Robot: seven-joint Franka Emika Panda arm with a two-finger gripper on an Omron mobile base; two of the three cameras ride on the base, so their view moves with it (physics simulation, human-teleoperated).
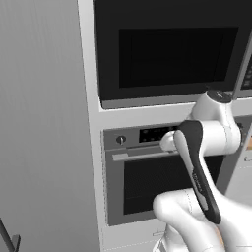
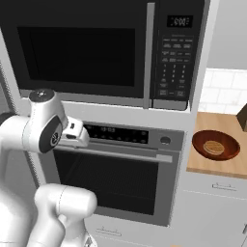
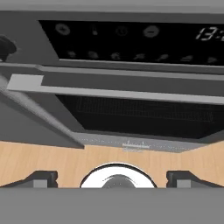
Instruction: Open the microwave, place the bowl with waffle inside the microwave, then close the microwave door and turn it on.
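The microwave [image 2: 96, 48] sits high in the cabinet wall, its black microwave door [image 1: 172, 54] shut. A long grey bar handle [image 2: 149, 53] runs down beside the keypad panel [image 2: 174, 58]. The bowl with waffle [image 2: 215, 144], reddish-brown with a tan waffle [image 2: 213, 147] in it, rests on the wooden counter [image 2: 212, 166] to the right. My gripper [image 3: 113, 179] is open and holds nothing. It hangs below the microwave, facing the silver oven's control strip, far left of the bowl.
A silver oven [image 2: 120, 178] with a horizontal bar handle [image 3: 122, 92] and a knob [image 1: 120, 140] stands right under the microwave, close in front of my hand. A tall grey panel [image 1: 44, 123] fills the left. White tiled wall [image 2: 224, 91] backs the counter.
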